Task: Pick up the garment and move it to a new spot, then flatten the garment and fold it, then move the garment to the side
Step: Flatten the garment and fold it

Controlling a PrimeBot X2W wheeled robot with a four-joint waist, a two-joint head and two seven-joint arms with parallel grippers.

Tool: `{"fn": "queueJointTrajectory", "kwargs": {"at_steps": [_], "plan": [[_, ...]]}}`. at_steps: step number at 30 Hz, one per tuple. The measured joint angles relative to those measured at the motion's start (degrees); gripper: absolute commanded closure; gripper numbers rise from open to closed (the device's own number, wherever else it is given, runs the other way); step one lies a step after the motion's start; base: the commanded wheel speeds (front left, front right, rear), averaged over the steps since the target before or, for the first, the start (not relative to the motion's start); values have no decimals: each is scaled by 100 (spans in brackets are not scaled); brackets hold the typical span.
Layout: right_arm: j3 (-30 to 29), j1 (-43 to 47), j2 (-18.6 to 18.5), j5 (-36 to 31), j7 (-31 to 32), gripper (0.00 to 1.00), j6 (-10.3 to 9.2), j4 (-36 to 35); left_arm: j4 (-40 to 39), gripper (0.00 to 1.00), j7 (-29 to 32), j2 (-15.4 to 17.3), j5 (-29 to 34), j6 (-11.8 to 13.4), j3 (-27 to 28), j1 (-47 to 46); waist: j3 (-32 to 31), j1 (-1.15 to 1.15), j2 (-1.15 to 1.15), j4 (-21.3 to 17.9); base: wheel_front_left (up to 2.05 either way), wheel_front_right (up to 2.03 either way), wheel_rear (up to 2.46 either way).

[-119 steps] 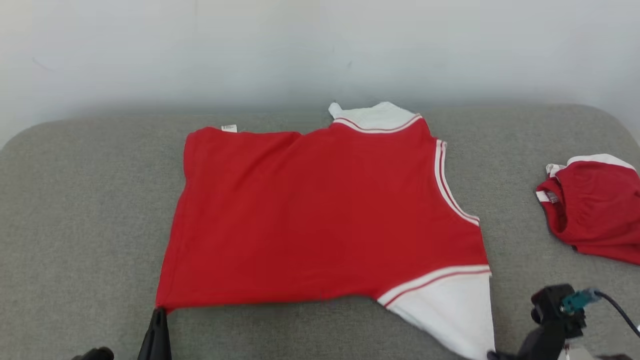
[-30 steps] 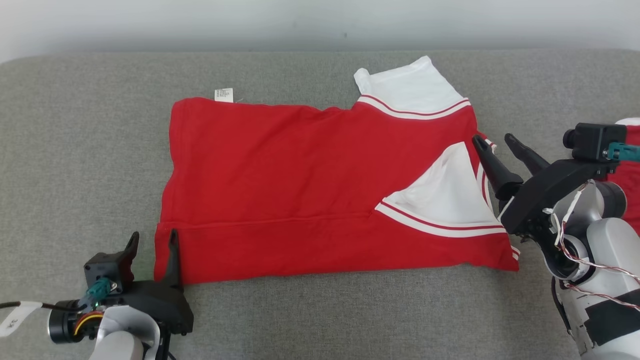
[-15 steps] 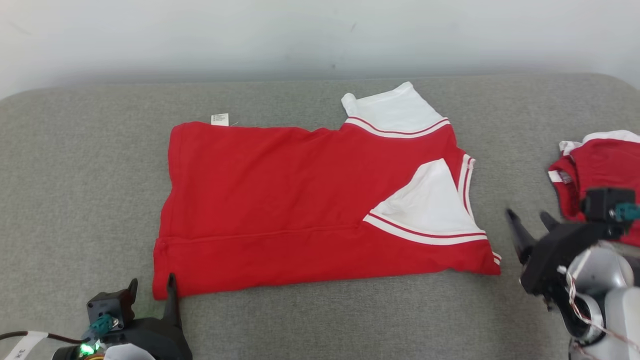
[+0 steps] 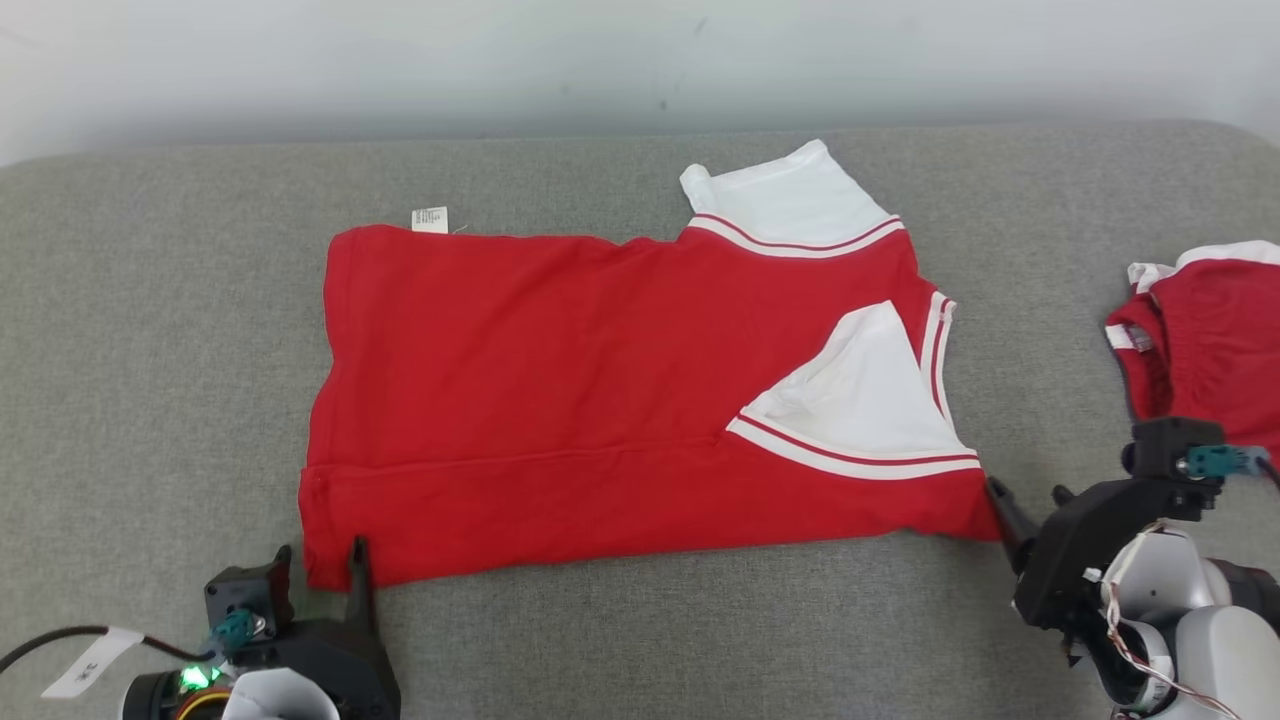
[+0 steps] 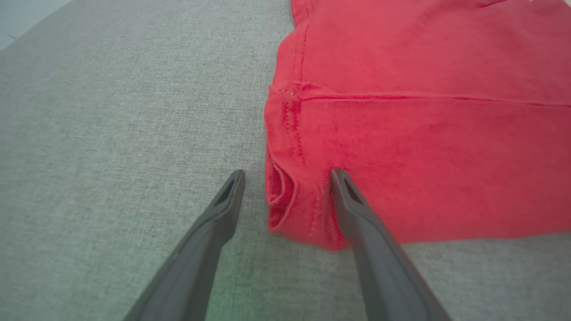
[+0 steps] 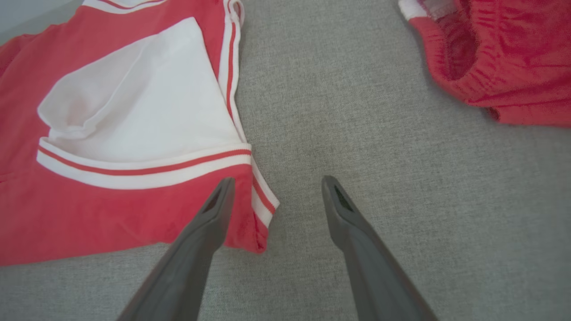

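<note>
**Half-folded red garment (image 4: 600,400) laid across the middle of the grey bench (image 4: 150,350), a gripper at each near corner.**
The left gripper (image 4: 322,550) is spread wide, and the garment's near-left corner is seen between its fingers (image 5: 352,209). The right gripper (image 4: 1026,490) is likewise held wide at the near-right corner, with nothing gripped. A white sleeve (image 4: 860,390) is folded onto the red body. A second red garment (image 4: 1200,330) is bunched at the bench's right edge, well apart.
</note>
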Motion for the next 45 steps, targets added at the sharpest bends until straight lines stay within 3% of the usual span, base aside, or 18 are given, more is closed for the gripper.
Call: {"fn": "queueJointTrajectory", "kwargs": {"at_steps": [16, 17, 18, 19, 21, 23, 24, 36, 45], "plan": [[304, -141, -5, -3, 260, 0, 0, 595, 430, 2, 346, -145, -56, 91, -135, -358, 116, 0, -1, 98, 0, 0, 0], [304, -141, -5, -3, 260, 0, 0, 595, 430, 24, 346, -145, -56, 91, -135, -358, 116, 0, -1, 98, 0, 0, 0], [333, -142, -9, -2, 296, 0, -1, 612, 432, 66, 374, -149, -113, 46, -134, -360, 111, 0, -1, 96, 0, 0, 0], [367, -142, -10, -2, 310, 0, -1, 622, 432, 100, 392, -151, -156, 8, -134, -361, 107, 0, -1, 93, 0, 0, 0], [412, -141, -13, 12, 350, 0, -1, 633, 436, 100, 410, -162, -210, -68, -151, -358, 83, 0, -1, 91, 0, 0, 0], [417, -141, -12, 29, 354, 77, -1, 642, 443, 100, 415, -172, -216, -100, -158, -351, 73, 0, -1, 91, 0, 0, 0], [420, -141, -12, 46, 355, 100, -1, 651, 446, 100, 419, -189, -221, -100, -172, -347, 61, 0, -1, 91, 0, 0, 0], [405, -21, 3, 255, 197, 100, 0, 578, 345, 100, 103, -192, -369, -160, -123, -14, -215, 1, 0, 59, 0, 0, 0], [426, 931, 7, 716, 528, 100, 0, -479, -108, 100, -15, -144, -530, -153, -85, 554, -515, 1, 0, 41, 0, 0, 0]]}}
